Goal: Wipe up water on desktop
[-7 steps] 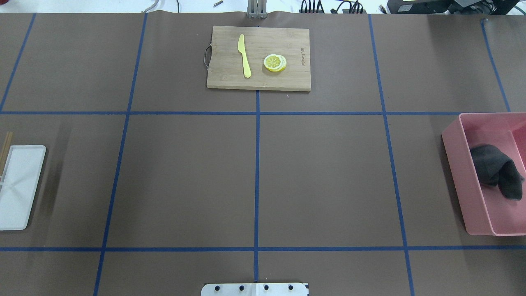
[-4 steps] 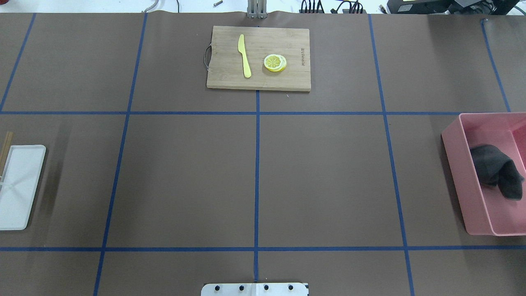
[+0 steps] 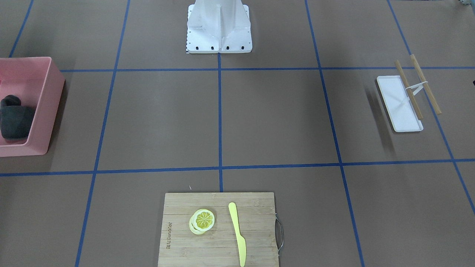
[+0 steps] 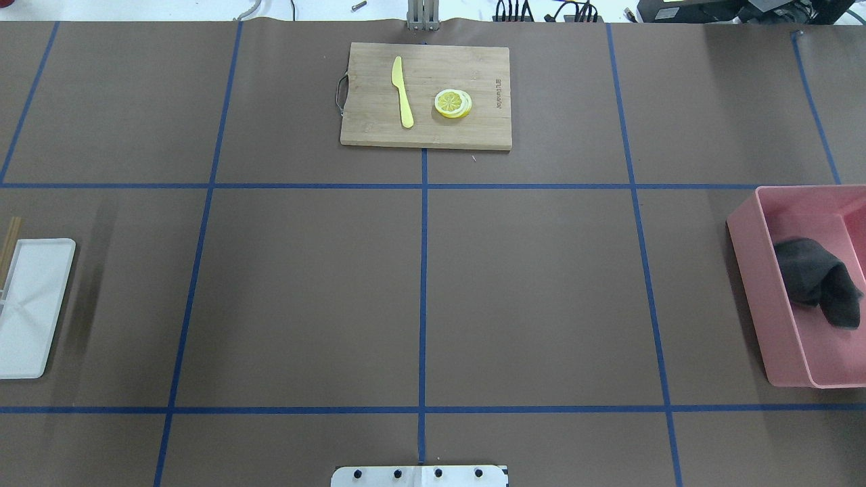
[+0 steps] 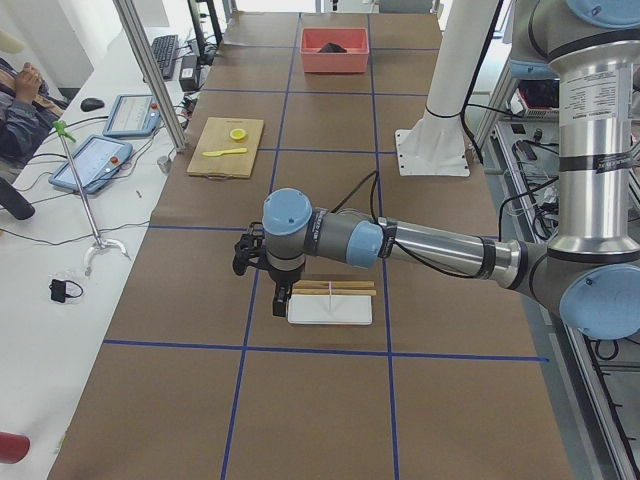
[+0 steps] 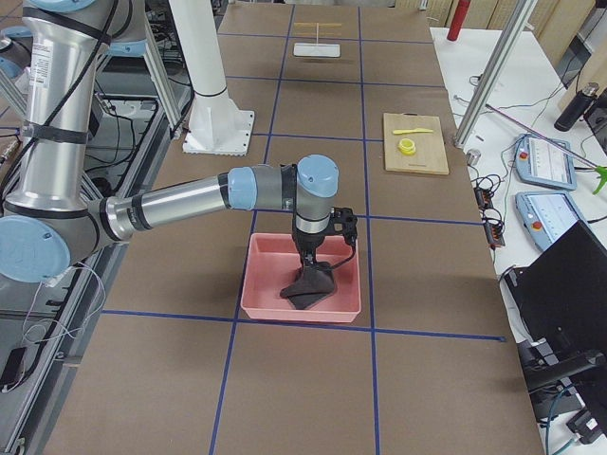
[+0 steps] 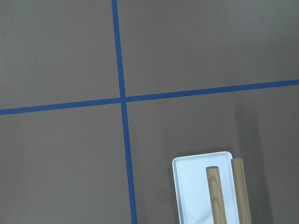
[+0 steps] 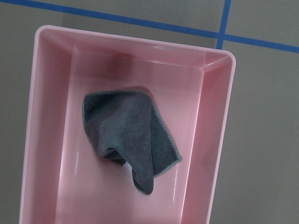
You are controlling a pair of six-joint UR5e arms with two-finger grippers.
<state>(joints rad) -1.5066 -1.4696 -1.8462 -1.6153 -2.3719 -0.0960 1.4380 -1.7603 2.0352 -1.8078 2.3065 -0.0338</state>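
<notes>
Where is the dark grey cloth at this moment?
In the overhead view the dark grey cloth lies crumpled inside the pink bin, at the right edge of the desktop, on the robot's right side.

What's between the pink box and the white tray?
Only bare desktop crossed by blue tape, seen in the overhead view, from pink box to white tray.

No change shows in the overhead view over the last second. The dark grey cloth (image 4: 815,281) in the pink bin (image 4: 754,270) at 3 o'clock keeps the same folds, and nothing on the desktop (image 4: 541,291) has shifted.
</notes>
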